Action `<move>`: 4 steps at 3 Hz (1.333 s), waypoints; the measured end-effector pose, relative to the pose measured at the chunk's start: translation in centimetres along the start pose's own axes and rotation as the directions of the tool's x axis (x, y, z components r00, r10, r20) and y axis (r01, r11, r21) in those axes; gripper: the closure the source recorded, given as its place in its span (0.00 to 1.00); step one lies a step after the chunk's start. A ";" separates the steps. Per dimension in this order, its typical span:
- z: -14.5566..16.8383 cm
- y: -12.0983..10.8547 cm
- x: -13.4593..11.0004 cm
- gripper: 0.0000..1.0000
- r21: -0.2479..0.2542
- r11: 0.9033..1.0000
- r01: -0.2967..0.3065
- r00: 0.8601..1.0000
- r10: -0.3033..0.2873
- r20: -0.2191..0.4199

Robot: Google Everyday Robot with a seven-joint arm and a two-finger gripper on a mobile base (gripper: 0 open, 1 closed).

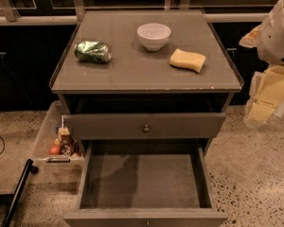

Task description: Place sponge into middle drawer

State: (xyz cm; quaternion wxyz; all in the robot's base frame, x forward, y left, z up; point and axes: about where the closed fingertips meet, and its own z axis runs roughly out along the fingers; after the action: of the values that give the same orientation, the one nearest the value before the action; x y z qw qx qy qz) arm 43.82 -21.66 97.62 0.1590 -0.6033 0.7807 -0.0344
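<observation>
From my console, the soft pale-yellow rectangular sponge [187, 60] lies flat on the grey desk [132, 74], at about 4 o'clock from the white round bowl [154, 36] and apart from it. The crumpled shiny green can [93, 51] lies on its side at 8 o'clock from the bowl, well clear of both. I judge the sponge easy to take from above, with open surface all around it.

The wide grey-brown middle drawer [146, 181] is pulled fully out at 6 o'clock and its flat bottom is bare, presumably so the sponge can be dropped straight in. The flat grey drawer front with the small round knob [146, 126] above it is pushed in, so it does not overhang the tray.

The end effector [266, 98] hangs at 3 o'clock, off the desk's edge and above its top, well apart from the sponge and carrying nothing of the task. It is released, though the picture's edge cuts off part of it and of the white arm above. The near drawer front is cropped at 6 o'clock. The contents of the clear bin [46, 126] at 8 o'clock are too small to name.
</observation>
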 end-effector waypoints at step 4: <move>3.4 -7.6 -1.8 0.00 0.086 0.995 0.051 0.973 -0.069 0.219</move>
State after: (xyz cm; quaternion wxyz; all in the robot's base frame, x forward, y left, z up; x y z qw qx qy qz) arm 52.28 -21.58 96.66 0.2678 -0.6199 0.7376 -0.0029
